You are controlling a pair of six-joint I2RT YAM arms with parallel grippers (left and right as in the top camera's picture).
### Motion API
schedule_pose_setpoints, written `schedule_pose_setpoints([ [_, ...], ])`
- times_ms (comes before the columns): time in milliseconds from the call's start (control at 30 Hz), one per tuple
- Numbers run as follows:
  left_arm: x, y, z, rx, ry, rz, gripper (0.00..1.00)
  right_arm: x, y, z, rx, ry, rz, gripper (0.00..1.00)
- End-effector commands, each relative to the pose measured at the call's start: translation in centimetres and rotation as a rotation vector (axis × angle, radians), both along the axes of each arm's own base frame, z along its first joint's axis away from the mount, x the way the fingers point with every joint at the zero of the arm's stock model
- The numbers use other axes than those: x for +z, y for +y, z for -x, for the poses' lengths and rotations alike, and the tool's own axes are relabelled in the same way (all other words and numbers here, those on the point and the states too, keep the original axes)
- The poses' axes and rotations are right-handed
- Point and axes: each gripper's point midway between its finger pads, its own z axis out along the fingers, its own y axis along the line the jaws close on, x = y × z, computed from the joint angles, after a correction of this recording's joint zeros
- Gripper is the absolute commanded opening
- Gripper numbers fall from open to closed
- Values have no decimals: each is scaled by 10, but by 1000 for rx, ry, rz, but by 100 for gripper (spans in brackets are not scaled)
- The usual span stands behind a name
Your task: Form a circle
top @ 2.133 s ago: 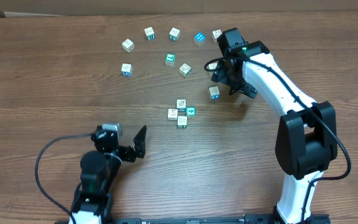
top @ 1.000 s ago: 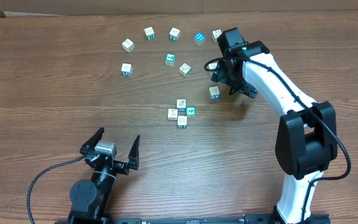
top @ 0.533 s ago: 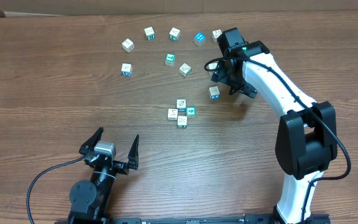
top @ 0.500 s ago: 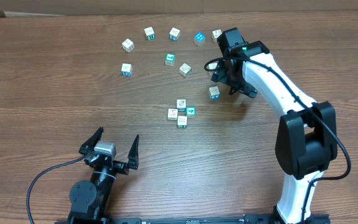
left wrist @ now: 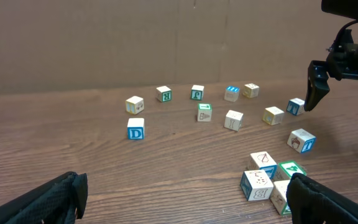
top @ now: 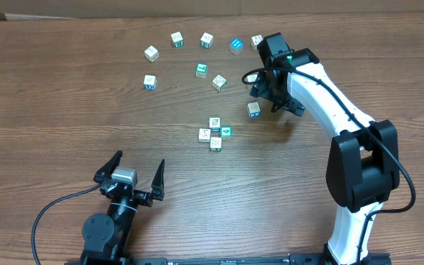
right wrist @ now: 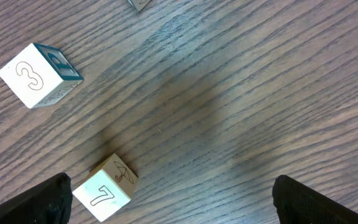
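Small white and teal cubes lie scattered on the wooden table. An arc of them runs along the back, from one cube [top: 151, 53] to another [top: 257, 41], with a tight cluster [top: 214, 134] nearer the middle. My right gripper [top: 274, 99] hovers open over the right side. The "7" cube [right wrist: 104, 190] lies loose just inside its left fingertip [right wrist: 42, 200], and a "3" cube [right wrist: 39, 76] lies farther off. My left gripper [top: 138, 163] stands open and empty near the front, facing the cubes, with the cluster [left wrist: 267, 177] by its right fingertip [left wrist: 331, 199].
A cardboard wall [left wrist: 166, 37] closes off the back of the table. The right arm [top: 330, 96] reaches in from its base [top: 359, 184] at the right. A black cable [top: 50, 206] loops beside the left arm.
About two seconds ago the left gripper was lower; it has risen and tilted slightly and has held still for the last second. The right arm and cubes have not moved.
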Motion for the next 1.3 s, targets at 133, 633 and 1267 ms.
schedule_pose_setpoints([
  [133,0,2,0,11,-10,-22,100,18,-3,-7,-4,-51,2,100],
  [633,0,2,0,11,-10,-22,100,18,-3,-7,-4,-51,2,100],
  [1267,0,2,0,11,-10,-22,100,19,-7,-8,-9,-58,27,100],
])
